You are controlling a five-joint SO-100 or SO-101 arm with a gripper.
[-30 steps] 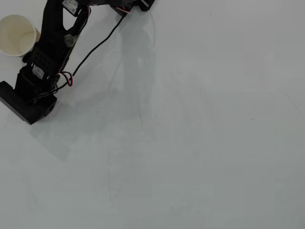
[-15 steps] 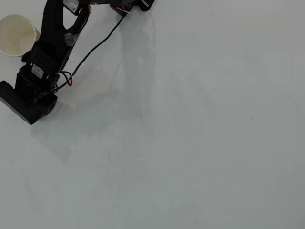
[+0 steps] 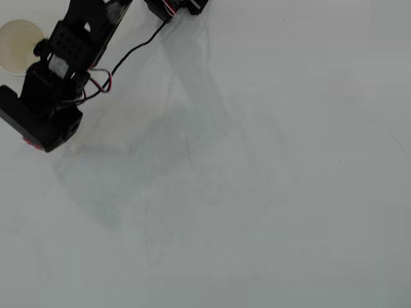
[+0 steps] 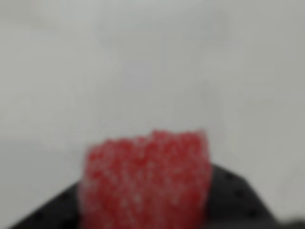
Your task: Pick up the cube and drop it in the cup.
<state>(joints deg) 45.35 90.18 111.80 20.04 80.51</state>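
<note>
Arm's over in the top-left corner of the overhead view, with the cup (image 3: 14, 43) half tucked behind it. The wrist view is blurry, but the cube (image 4: 145, 181) fills the bottom, sitting pretty much square, no obvious long axis. The gripper (image 3: 33, 142) looks clamped on it, red peeking out
</note>
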